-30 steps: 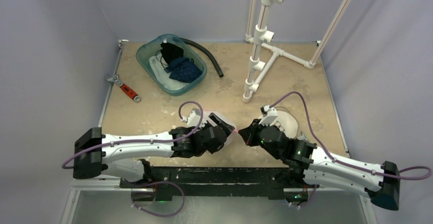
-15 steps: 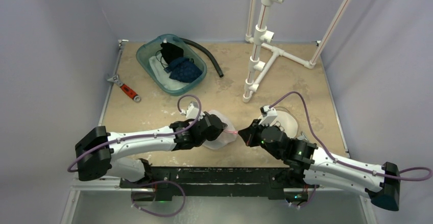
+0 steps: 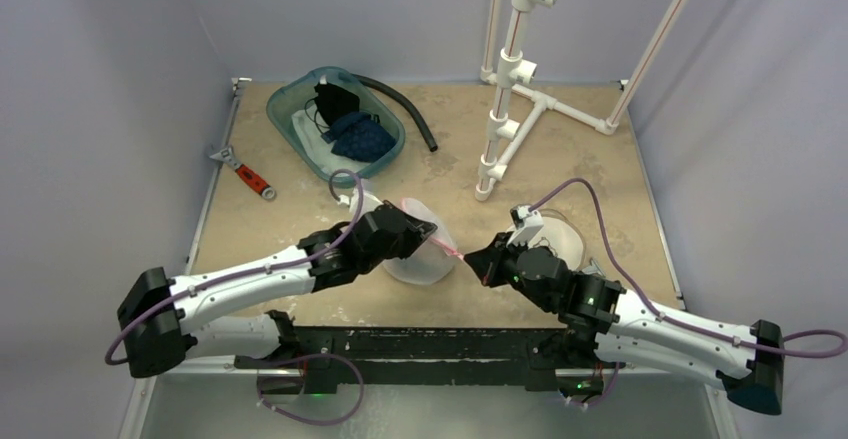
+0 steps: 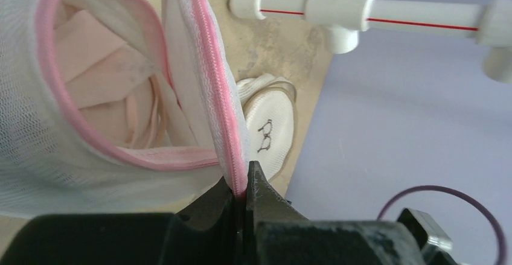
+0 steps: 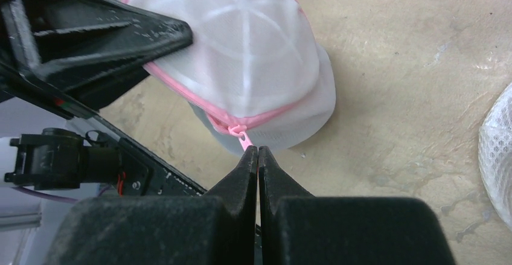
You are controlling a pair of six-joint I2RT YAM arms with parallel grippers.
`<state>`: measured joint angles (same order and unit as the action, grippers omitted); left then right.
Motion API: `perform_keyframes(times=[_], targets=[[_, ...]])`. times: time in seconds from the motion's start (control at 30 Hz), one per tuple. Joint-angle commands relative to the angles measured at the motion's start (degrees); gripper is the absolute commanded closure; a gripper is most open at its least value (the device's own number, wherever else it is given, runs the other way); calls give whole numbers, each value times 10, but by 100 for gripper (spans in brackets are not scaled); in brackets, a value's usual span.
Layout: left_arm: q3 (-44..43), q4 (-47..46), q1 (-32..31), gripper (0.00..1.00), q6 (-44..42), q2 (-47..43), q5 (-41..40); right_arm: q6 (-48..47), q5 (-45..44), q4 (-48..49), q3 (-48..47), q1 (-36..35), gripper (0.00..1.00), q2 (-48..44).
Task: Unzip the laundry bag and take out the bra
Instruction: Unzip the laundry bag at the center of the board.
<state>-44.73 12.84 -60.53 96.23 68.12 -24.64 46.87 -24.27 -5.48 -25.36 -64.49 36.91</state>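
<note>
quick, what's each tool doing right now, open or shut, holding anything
left tool: shut on the pink zipper edge of the white mesh laundry bag
right tool: shut on the bag's small pink zipper pull

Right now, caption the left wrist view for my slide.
Left gripper pinches the pink zipper edge of the open mesh laundry bag, peach bra visible inside.

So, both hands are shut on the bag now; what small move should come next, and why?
Probably the right hand should draw the pull a little way along the zip, while the left hand holds the rim steady. The bag gapes enough to show the bra, but the zip past the slider looks closed.
</note>
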Motion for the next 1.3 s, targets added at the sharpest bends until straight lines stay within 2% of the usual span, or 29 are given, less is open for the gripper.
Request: perform_keyframes(times=[0.0, 0.43, 0.53, 0.57, 0.6, 0.67, 0.73, 0.77, 1.1, 1.27], targets=[[-13, -17, 26, 100, -67, -51, 5, -2, -10, -1, -3, 0, 100, -9], [-63, -17, 37, 100, -158, -113, 86, 46, -48, -25, -11, 0, 100, 1], [-74, 10, 40, 100, -172, -126, 79, 23, -39, 15, -6, 0, 100, -12], [-73, 13, 41, 100, -174, -130, 75, 0, -10, 44, -1, 0, 100, -22], [-71, 14, 42, 100, -174, -135, 72, -22, 26, 84, 4, 0, 96, -32], [-69, 12, 45, 100, -173, -141, 68, -38, 78, 118, 10, 0, 69, -43], [-70, 9, 46, 100, -172, -140, 67, -57, 120, 146, 11, 0, 57, -47], [-71, 9, 46, 100, -172, -139, 67, -67, 139, 161, 11, 0, 54, -47], [-88, -8, 46, 100, -185, -143, 108, -80, 192, 198, -2, 0, 41, -37], [-108, -11, 47, 100, -208, -148, 126, -84, 195, 218, -5, 0, 41, -21]])
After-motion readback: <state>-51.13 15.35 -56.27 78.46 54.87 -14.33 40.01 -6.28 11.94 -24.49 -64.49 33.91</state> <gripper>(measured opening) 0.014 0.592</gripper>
